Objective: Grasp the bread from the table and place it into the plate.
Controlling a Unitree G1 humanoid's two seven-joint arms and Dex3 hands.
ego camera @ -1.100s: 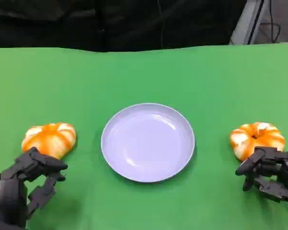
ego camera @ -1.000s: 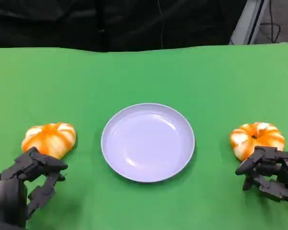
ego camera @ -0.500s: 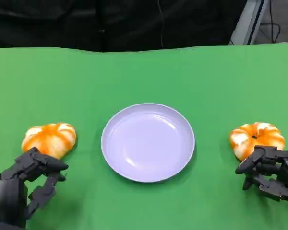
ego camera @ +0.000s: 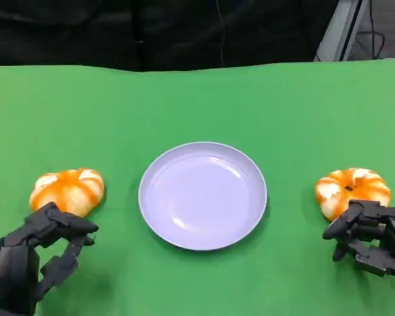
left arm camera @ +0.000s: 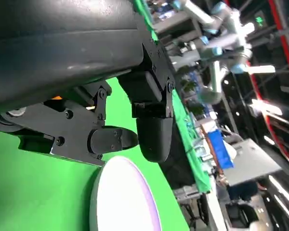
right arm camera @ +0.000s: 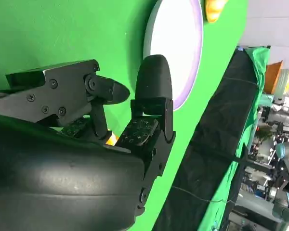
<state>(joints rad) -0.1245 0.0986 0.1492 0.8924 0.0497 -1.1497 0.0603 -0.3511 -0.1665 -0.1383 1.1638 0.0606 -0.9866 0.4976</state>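
A round pale lilac plate point(ego camera: 143, 192) lies mid-table with nothing on it. One orange-and-white bread point(ego camera: 67, 190) sits to its left, another bread point(ego camera: 353, 189) to its right. My left hand point(ego camera: 36, 255) hovers just in front of the left bread, fingers bent and apart, holding nothing. At the near edge of the right bread is my right hand point(ego camera: 370, 238), its fingers curved over that edge; I cannot tell if they touch. The right wrist view shows a sliver of bread point(right arm camera: 111, 139) between my right hand's fingers point(right arm camera: 151, 86), with the plate point(right arm camera: 176, 43) beyond.
Green cloth covers the table point(ego camera: 197, 99), whose far edge meets a dark backdrop. The left wrist view looks past my left hand point(left arm camera: 125, 120) to the plate point(left arm camera: 120, 202), with lab equipment in the distance.
My left hand's fingers have shifted slightly to the right, near the left bread. The right hand, both breads and the plate stay where they were.
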